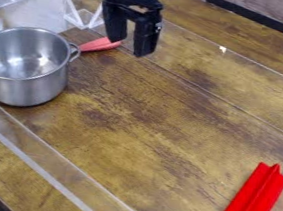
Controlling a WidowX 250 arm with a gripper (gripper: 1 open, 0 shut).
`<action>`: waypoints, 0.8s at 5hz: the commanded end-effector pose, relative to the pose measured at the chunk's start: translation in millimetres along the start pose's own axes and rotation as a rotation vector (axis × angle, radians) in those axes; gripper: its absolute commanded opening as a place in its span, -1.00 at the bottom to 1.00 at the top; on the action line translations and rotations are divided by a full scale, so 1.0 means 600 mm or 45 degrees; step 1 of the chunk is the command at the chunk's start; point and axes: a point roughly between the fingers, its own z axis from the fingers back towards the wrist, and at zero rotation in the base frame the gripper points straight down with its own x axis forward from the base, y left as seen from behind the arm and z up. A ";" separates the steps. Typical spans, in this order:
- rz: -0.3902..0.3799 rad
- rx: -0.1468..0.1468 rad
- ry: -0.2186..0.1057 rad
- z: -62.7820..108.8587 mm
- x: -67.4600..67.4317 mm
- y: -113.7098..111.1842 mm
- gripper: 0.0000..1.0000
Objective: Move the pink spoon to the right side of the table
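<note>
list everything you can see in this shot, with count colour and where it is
small slim pink plastic spoon: 1, salmon pink, far left, beside the pot
round steel pot: 1, silver, left side
long ridged red bar: 1, bright red, near right corner
white wall panel: 1, white, far left behind the pot
dark wood-plank table: 1, brown, edged with clear strips
end effector: 1, black, open, pointing down just right of the spoon
</note>
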 end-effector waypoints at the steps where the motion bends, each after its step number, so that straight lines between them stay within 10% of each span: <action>1: -0.004 0.058 -0.104 0.060 0.004 0.017 1.00; 4: -0.045 0.109 -0.143 0.066 0.031 -0.005 1.00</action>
